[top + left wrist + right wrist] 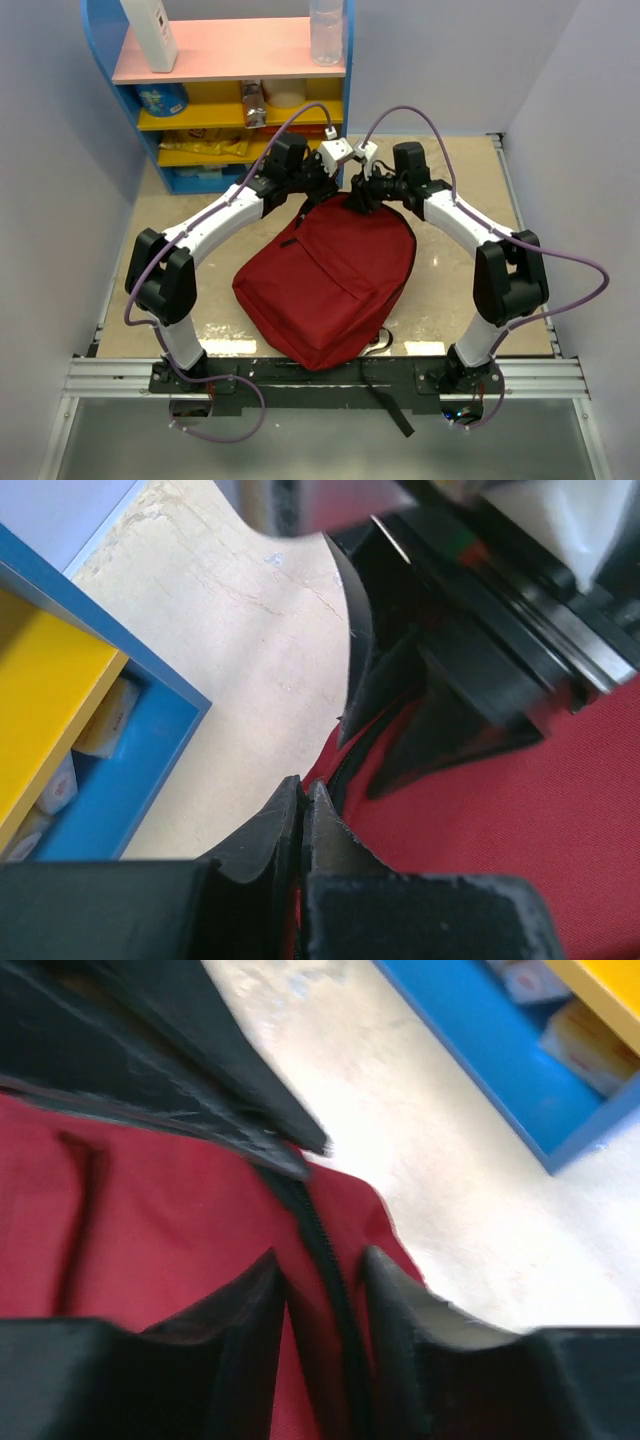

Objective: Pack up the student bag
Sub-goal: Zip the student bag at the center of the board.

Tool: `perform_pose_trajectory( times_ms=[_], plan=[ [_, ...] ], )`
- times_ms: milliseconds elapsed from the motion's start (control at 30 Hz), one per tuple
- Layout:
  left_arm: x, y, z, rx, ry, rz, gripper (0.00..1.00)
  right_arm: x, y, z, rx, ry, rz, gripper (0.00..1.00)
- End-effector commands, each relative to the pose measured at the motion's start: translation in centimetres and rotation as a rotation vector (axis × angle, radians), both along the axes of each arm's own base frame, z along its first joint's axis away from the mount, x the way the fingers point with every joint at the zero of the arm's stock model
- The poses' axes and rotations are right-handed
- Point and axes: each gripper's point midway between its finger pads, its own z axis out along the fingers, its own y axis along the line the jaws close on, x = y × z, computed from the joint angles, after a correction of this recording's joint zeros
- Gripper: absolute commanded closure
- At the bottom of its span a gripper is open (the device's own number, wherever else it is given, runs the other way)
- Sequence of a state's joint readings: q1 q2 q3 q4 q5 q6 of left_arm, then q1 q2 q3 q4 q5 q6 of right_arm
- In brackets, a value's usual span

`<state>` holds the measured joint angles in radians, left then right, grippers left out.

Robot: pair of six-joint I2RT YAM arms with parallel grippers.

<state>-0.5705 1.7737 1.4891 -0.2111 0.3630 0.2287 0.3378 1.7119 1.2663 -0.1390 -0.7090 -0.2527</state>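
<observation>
Pressing its two black fingers flat against each other, the left tool (302,792) was clenched at the rounded top edge of the student bag (325,280). A thin sliver of red showed low between the fingers, but whether any cloth was pinched there could not be told. Just beside it, across the bag's top, the right tool (322,1270) stood released, its fingers apart and set down on the red cloth. The black zipper (318,1225) ran up through the gap between them.

The bag was a large dark red fabric backpack with a rounded top, a front pocket seam slanting across its face and black edging along its opening. Its top was raised well off the pale desk (450,250). Its top was directly under both tools and its body stretched back from them toward the arm bases. A black strap trailed off the near edge past the bases.

Beyond the tools, on the far side from the bag, stood a blue-framed shelf (345,90) with pink and yellow boards. To the left tool's side bare desk lay between the bag and the shelf's blue foot.
</observation>
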Motion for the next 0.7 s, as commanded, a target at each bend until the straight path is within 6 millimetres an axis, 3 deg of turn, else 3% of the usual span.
perform_pose_trajectory(
  times_ms=[0,67,200,367,433,467,533,667],
  plan=[
    [0.4,-0.7,3.0,-0.048,-0.069,-0.023,1.00,2.2,-0.7,2.7,-0.015,-0.073,-0.079,0.89],
    [0.5,-0.6,3.0,-0.044,-0.072,-0.017,1.00,2.8,-1.5,2.7,-0.033,-0.078,-0.141,1.00],
    [1.9,0.4,3.4,-0.038,-0.088,0.052,1.00,3.1,-3.4,2.6,-0.028,-0.080,-0.231,1.00],
    [3.9,1.4,4.2,0.008,-0.167,0.079,1.00,4.1,-7.3,3.1,0.011,-0.073,-0.433,1.00],
    [4.3,1.3,4.3,0.010,-0.172,0.080,1.00,4.4,-8.7,3.0,0.054,-0.048,-0.488,1.00],
    [4.7,1.0,4.3,0.008,-0.169,0.075,1.00,4.7,-9.5,3.9,0.093,-0.055,-0.539,1.00],
    [5.1,0.8,3.6,0.024,-0.144,0.071,1.00,4.7,-11.7,3.2,0.146,-0.004,-0.649,1.00],
    [6.3,-0.4,2.4,0.034,-0.111,0.038,1.00,3.7,-13.8,2.4,0.171,0.029,-0.767,1.00]
  ],
)
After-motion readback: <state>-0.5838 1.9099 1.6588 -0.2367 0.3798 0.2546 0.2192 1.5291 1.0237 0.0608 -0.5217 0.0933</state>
